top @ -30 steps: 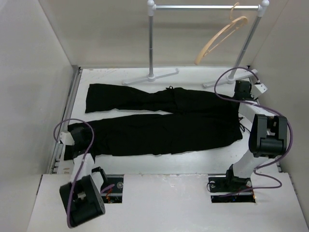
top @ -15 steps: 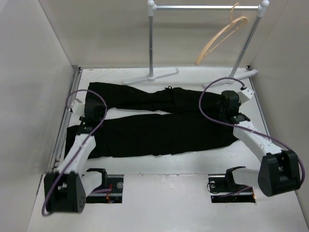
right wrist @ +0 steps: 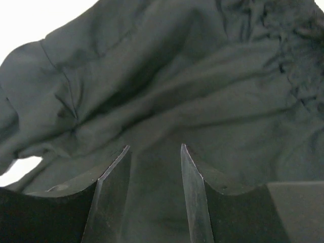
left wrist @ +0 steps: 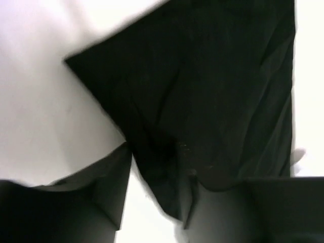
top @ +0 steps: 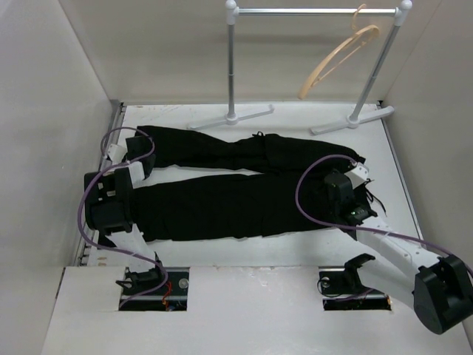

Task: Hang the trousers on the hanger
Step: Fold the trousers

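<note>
The black trousers [top: 244, 200] lie flat on the white table, legs to the left, waist to the right. The tan wooden hanger [top: 336, 59] hangs tilted from the rail at the back right, nothing on it. My left gripper [top: 131, 161] is at the far leg's cuff. In the left wrist view, which is blurred, its fingers stand apart [left wrist: 162, 202] with a corner of the cloth [left wrist: 202, 91] between them. My right gripper [top: 325, 205] is low over the waist end. Its fingers are open [right wrist: 154, 147] just above the rumpled cloth [right wrist: 177, 76].
The grey metal rail [top: 318, 11] stands at the back on two posts, their white feet [top: 230, 117] on the table just behind the trousers. Side walls close the table in on the left and right. The arm bases sit at the near edge.
My left arm has swung from the near cuff up to the far leg's cuff. My right gripper has come from the far right corner in over the waist end. The trousers lie much as before.
</note>
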